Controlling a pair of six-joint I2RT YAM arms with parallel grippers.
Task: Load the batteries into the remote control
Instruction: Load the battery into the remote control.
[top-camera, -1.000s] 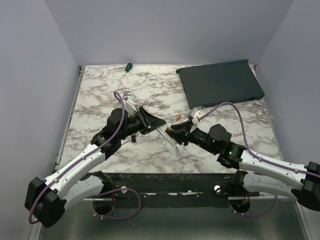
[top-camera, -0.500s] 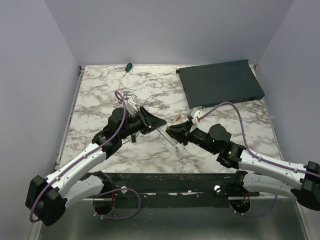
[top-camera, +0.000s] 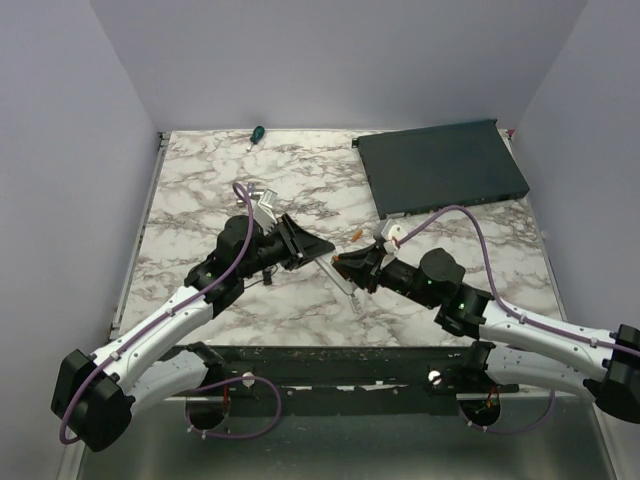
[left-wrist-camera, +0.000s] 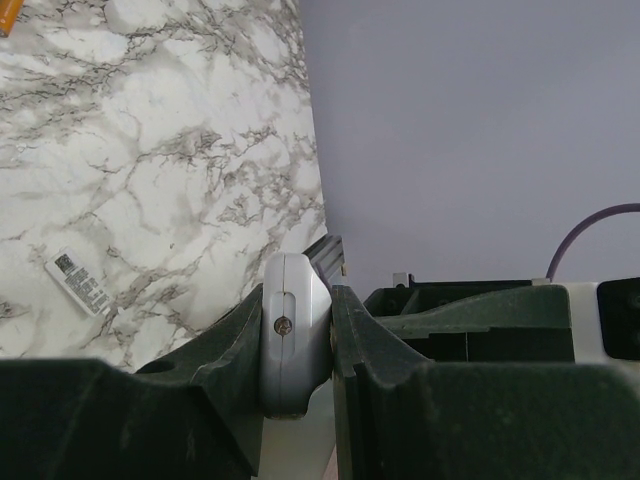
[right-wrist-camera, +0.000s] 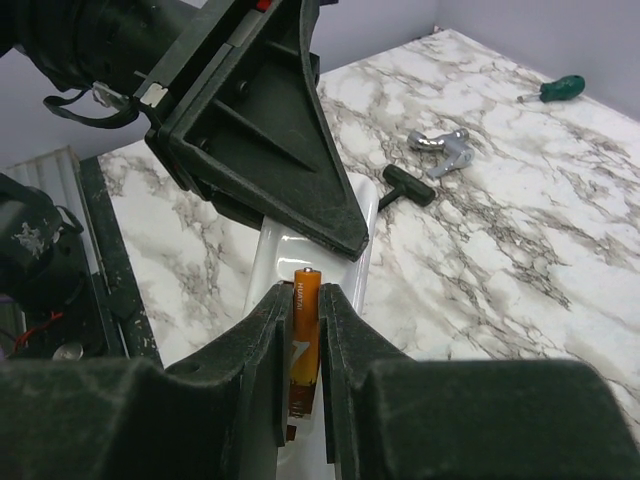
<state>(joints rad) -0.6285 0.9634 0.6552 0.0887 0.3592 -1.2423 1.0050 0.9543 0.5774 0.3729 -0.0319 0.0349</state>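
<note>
Remote control (top-camera: 343, 283) is near the middle of the desk (top-camera: 200, 180), between the two arms, and it lies at a slant. The left fingers (top-camera: 318, 250) squeeze one end of it. In the left wrist view its pale round end (left-wrist-camera: 293, 345), with a tiny screw in it, is tight between them. The right fingers (top-camera: 345, 268) pinch an orange battery (right-wrist-camera: 305, 345). The battery lies along the fingers and its tip pokes out just past them. It points sideways at the shiny white remote (right-wrist-camera: 268, 250), right beside it, and I cannot tell if the two touch. The big black left fingers are just beyond the battery tip in the right wrist view. A second battery (top-camera: 356, 233) lies on the desk just behind the right fingers, and nothing holds it. A small white strip with a dark label (left-wrist-camera: 82, 285) lies flat on the desk beside the remote. Behind the left arm is a silver bracket (top-camera: 262, 198), and in front of the arm is a little black piece (right-wrist-camera: 405, 185). A green-handled screwdriver (top-camera: 256, 132) lies at the far edge of the desk. A large dark flat box (top-camera: 440, 165) fills the far right corner, well apart from the remote.
</note>
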